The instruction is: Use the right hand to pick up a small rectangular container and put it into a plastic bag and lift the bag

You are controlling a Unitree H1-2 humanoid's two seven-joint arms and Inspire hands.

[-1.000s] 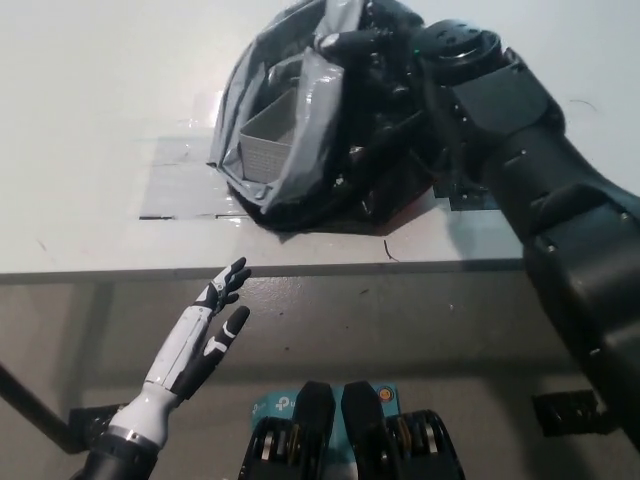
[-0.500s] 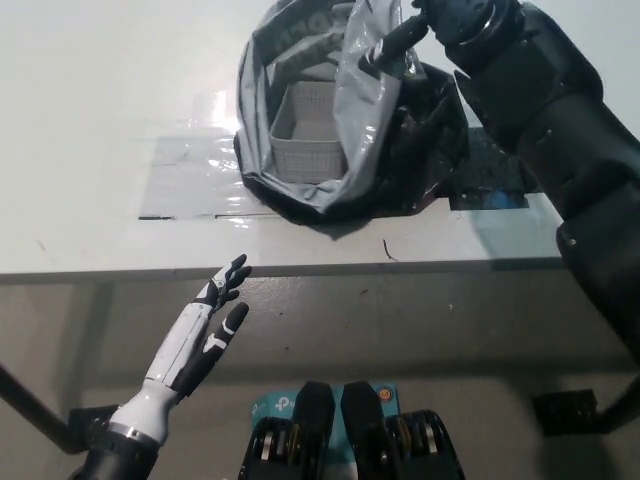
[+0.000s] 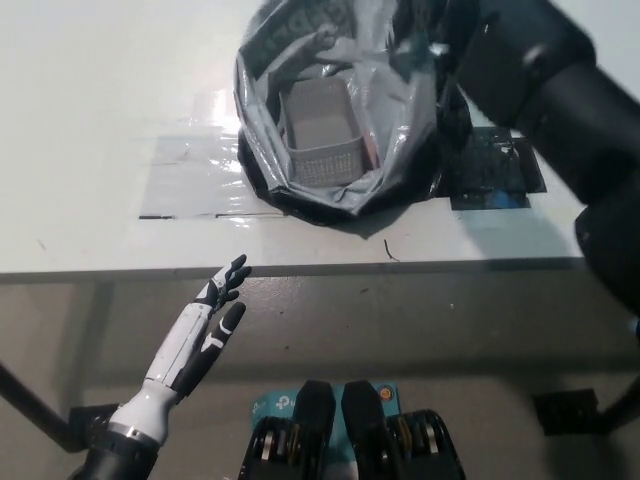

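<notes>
One small grey container [image 3: 322, 133] lies inside the grey plastic bag [image 3: 400, 150] on the desk [image 3: 100, 120]. Right hand is hidden at the bag's top; grip unclear. Left hand [image 3: 205, 325] rests open below the desk edge.

Container in bag, bag on table, far centre.

The container [image 3: 322, 135] sits inside the plastic bag [image 3: 395, 120], low in its open mouth, and the bag rests on the table [image 3: 90, 90] at far centre. My right arm [image 3: 560, 110] comes in from the right and reaches the bag's far right rim; the hand itself is hidden there. My left hand [image 3: 205, 325] hangs near-left, before the table's near edge and off its surface, well apart from the bag.
</notes>
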